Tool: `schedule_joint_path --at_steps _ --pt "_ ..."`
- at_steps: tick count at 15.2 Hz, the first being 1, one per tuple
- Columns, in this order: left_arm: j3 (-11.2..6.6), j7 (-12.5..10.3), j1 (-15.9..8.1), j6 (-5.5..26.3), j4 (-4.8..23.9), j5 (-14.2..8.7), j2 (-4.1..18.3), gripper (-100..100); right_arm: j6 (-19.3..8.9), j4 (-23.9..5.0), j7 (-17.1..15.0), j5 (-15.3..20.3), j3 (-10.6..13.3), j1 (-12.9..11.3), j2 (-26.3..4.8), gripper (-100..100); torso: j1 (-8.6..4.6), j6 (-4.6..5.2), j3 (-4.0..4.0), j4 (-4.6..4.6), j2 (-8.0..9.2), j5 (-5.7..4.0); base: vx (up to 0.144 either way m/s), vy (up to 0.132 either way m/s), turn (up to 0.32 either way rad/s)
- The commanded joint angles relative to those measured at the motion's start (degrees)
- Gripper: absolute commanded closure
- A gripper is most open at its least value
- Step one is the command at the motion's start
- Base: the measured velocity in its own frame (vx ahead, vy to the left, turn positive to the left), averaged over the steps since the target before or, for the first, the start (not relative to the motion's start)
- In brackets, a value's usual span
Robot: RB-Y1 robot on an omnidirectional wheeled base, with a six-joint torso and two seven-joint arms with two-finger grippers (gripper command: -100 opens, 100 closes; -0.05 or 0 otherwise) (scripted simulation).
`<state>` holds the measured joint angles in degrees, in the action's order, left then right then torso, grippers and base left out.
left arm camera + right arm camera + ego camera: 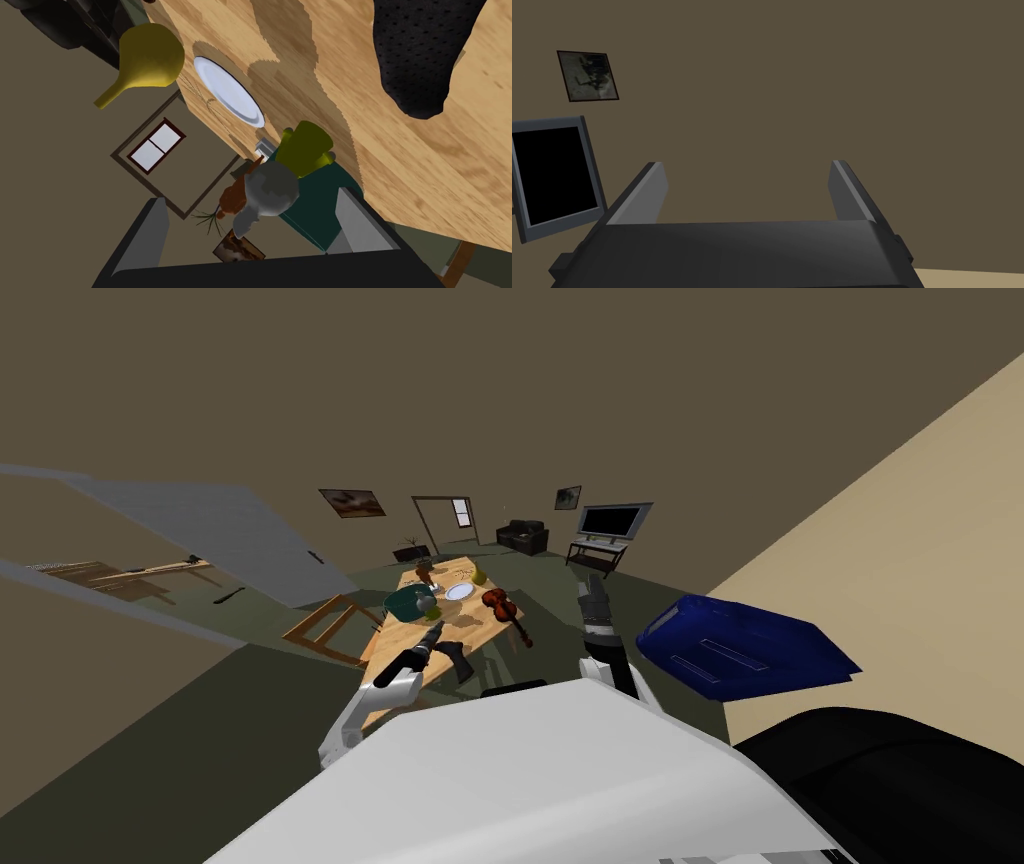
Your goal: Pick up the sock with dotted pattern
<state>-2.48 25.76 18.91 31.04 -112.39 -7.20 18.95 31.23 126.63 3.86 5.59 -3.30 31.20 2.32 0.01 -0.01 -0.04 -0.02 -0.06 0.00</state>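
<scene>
**Approach to the sock.** Your left arm [395, 680] reaches over the wooden bench [320, 65]. Its jaws are spread wide and hold nothing. The sock [420, 55], black with a fine dotted weave, lies flat on the near end of the bench, off to one side of the jaws and not between them.

The next move, as judged, is to swing the hand across until the blades straddle the cloth. Then lower them almost to the wood before closing, since limp fabric is likely to slip from a high pinch.

Your right arm [605, 638] is raised beside the bench, its jaws likewise wide apart and empty.

Farther along the bench stand a green cup [305, 147], a grey vase [270, 190], a white plate [230, 92], a yellow vase [145, 62] and a violin [503, 608].

The room has brown walls, a television [612, 523] and a dark armchair [523, 536].
</scene>
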Motion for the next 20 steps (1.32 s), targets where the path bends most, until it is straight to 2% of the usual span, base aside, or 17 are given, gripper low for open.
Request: schedule_joint_path --at_steps 1,3,4,6,7,8,11,12,14,15,17,18,20 --pt "-0.08 2.3 -1.0 2.9 2.0 -0.7 0.2 -100 0.0 0.0 0.0 0.0 0.0 0.0 0.0 0 0.0 0.0 0.0 0.0 0.0 0.0 0.011 0.008 -0.123" --pt "-0.08 2.3 -1.0 4.9 2.0 -0.7 0.2 -100 0.0 0.0 0.0 0.0 0.0 0.0 0.0 0 0.01 0.01 -0.01 0.0 -0.02 0.0 0.012 0.01 -0.097" --pt "-0.18 4.2 -1.7 6.5 3.3 -1.3 0.3 -100 0.0 0.0 0.0 0.0 0.0 0.0 0.0 0 0.01 0.0 -0.01 0.0 -0.01 0.0 0.015 0.008 -0.11" --pt "-0.18 4.2 -1.7 8.6 3.3 -1.3 0.3 -100 0.0 0.0 0.0 0.0 0.0 0.0 0.0 0 0.01 0.02 -0.02 -0.01 -0.03 0.0 0.012 0.009 -0.099" --pt "-0.18 4.2 -1.7 8.6 3.3 -1.3 0.3 -100 0.0 0.0 0.0 0.0 0.0 0.0 0.0 0 0.01 0.0 -0.01 -0.01 -0.02 0.0 0.005 0.006 -0.007" --pt "-0.28 6.1 -2.3 10.4 4.6 -1.9 0.4 -100 0.0 0.0 0.0 0.0 0.0 0.0 0.0 0 0.0 -0.01 0.0 0.0 0.0 0.0 0.008 0.004 -0.123" --pt "-0.28 6.1 -2.3 12.2 4.6 -1.9 0.4 -100 0.0 0.0 0.0 0.0 0.0 0.0 0.0 0 0.0 -0.01 0.0 0.0 0.0 0.0 0.008 0.008 -0.065" --pt "-0.38 8.0 -2.9 14.3 5.8 -2.5 0.6 -100 0.0 0.0 0.0 0.0 0.0 0.0 0.0 0 -0.01 -0.01 0.01 0.0 0.01 0.0 0.008 0.004 -0.118" --pt "-0.38 8.0 -2.9 15.7 5.8 -2.5 0.6 -100 0.0 0.0 0.0 0.0 0.0 0.0 0.0 0 -0.01 0.01 0.0 0.0 0.0 0.0 0.01 0.008 -0.098" --pt "-0.47 9.7 -3.4 17.5 7.0 -3.1 0.6 -100 0.0 0.0 0.0 0.0 0.0 0.0 0.0 0 -0.01 -0.01 0.0 0.0 0.0 0.0 0.011 0.01 -0.113" --pt "-0.47 9.7 -3.4 19.1 7.0 -3.1 0.6 -100 0.0 0.0 0.0 0.0 0.0 0.0 0.0 0 0.0 0.01 -0.01 0.0 -0.01 0.0 0.01 0.01 -0.097" --pt "-0.56 11.4 -4.0 20.9 8.2 -3.6 0.7 -100 0.0 0.0 0.0 0.0 0.0 0.0 0.0 0 0.01 -0.01 0.0 0.0 0.0 0.0 0.01 0.007 -0.108" --pt "-0.56 11.4 -4.0 22.3 8.2 -3.6 0.7 -100 0.0 0.0 0.0 0.0 0.0 0.0 0.0 0 0.0 0.01 0.0 0.0 -0.01 0.0 0.009 0.009 -0.085"
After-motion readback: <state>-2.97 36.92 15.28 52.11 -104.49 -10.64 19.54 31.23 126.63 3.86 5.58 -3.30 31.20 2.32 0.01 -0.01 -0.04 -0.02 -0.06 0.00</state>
